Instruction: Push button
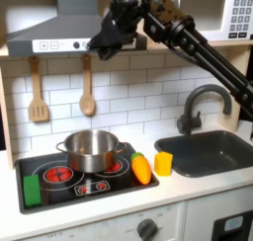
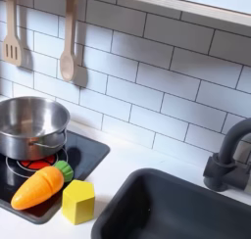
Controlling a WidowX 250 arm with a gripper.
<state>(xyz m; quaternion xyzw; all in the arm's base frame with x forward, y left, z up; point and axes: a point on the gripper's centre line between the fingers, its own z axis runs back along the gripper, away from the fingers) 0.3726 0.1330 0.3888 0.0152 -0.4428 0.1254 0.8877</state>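
Nearest in the first exterior view is the front of the toy kitchen, with a round knob (image 1: 147, 228) below the counter edge. On the counter sits a black stove (image 1: 59, 182) with red burner rings. A green block (image 1: 33, 191) lies at its near left corner. A steel pot (image 1: 90, 149) stands on the stove, toward the back. At the first exterior view's right of the pot lies a toy carrot (image 1: 142, 168), orange with a green end, and just beside it stands a yellow block (image 1: 163, 163). In the second exterior view the carrot (image 2: 39, 186) lies on the stove's near right corner and the yellow block (image 2: 78, 201) sits just off the stove edge, next to the dark sink (image 2: 186, 209).

The faucet (image 1: 201, 105) rises behind the sink at the first exterior view's right. On the white tiled wall hang a wooden spatula (image 1: 38, 95) and a wooden spoon (image 1: 87, 91).

Farthest and highest, the range hood (image 1: 54, 45) carries a row of small buttons (image 1: 73, 44) on its front panel. The black gripper (image 1: 109, 47) is at the hood's right end, in front of the panel; whether its jaws are open or closed cannot be told, and nothing is seen in them. A microwave (image 1: 240, 15) sits at the upper right.
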